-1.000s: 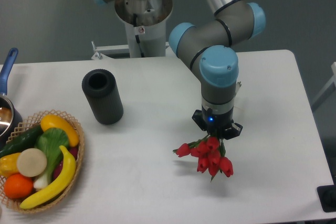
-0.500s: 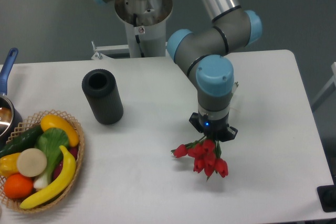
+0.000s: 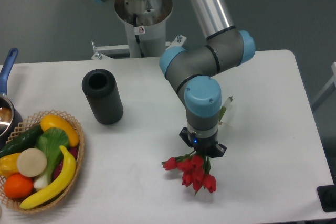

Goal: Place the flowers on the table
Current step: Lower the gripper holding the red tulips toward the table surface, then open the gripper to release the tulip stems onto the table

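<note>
I have the tulip bunch (image 3: 193,171) clamped in the gripper (image 3: 202,152), red buds hanging just above the white table (image 3: 273,129). I judge this the lowering step. Next: descend gently, then part the fingers.

Bare table (image 3: 273,103) lies toward the right edge and front right corner. A black cylinder (image 3: 102,96) and a fruit basket (image 3: 79,150) block the left edge.
</note>
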`<state>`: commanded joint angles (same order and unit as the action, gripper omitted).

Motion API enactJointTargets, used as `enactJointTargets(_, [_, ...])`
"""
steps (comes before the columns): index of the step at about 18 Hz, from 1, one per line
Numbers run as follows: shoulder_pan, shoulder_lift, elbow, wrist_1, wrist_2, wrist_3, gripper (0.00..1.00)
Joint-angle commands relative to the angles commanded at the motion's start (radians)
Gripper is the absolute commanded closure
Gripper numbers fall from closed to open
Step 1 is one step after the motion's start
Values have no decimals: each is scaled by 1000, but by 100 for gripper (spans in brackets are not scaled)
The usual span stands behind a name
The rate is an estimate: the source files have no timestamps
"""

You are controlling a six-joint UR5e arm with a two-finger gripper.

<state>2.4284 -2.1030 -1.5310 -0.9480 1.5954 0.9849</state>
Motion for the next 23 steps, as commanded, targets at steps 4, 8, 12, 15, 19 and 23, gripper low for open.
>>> enactJointTargets(4, [-44, -9, 6, 0, -15, -37, 70])
enactJointTargets(8, [-71, -14, 5, 2, -20, -38, 54])
enactJointTargets(12, [-86, -14, -6, 44, -20, -40, 0])
enactJointTargets(15, [-86, -9, -9, 64, -20, -40, 0])
enactJointTargets(19, [-81, -3, -8, 67, -8, -38, 0])
enactJointTargets(23, [-55, 24, -9, 89, 46, -38, 0])
